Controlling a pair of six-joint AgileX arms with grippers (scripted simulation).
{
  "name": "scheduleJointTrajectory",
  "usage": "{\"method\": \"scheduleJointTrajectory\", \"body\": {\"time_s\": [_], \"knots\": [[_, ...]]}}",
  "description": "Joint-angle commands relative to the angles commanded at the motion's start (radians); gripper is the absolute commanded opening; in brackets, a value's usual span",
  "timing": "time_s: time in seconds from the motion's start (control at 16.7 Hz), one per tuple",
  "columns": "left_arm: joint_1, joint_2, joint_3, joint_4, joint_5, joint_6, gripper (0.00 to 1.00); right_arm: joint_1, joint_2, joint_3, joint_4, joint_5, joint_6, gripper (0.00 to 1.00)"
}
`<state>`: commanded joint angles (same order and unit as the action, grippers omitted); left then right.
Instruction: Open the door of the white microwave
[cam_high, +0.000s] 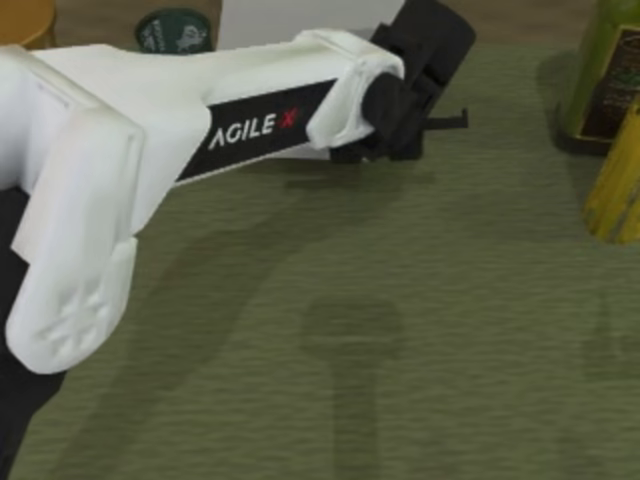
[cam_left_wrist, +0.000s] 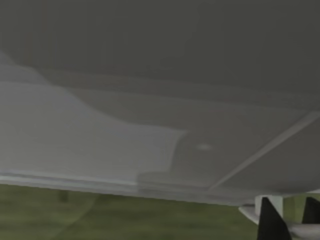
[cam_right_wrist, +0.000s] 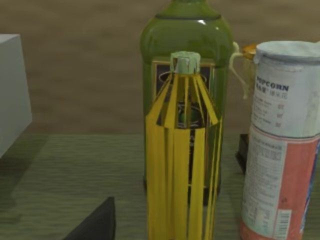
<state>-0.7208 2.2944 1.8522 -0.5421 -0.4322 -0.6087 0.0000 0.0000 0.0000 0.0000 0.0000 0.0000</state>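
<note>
Reaching across the desk (cam_high: 400, 330), the left pincer (cam_high: 440, 120) is pressed against the white microwave (cam_high: 290, 20); its opening cannot be told.

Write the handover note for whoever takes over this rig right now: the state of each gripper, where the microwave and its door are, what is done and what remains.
Left gripper: reached to the table's far edge, at the white microwave; fingers not readable.
Right gripper: only a dark fingertip visible, in its own wrist view; its wrist camera faces a yellow bottle, a green bottle and a popcorn can at the table's right.
Door: the left wrist view is filled by a pale grey panel, too close to tell whether it is open.
Left: confirm a grip on the handle, then swing the door open.
</note>
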Motion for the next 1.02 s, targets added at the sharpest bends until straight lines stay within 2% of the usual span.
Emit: {"method": "scheduleJointTrajectory", "body": {"time_s": [1.02], "knots": [[0.002,-0.045,-0.079,0.053,0.028,0.047,0.0,0.0,0.0,0.0,0.0,0.0,0.0,1.0]]}}
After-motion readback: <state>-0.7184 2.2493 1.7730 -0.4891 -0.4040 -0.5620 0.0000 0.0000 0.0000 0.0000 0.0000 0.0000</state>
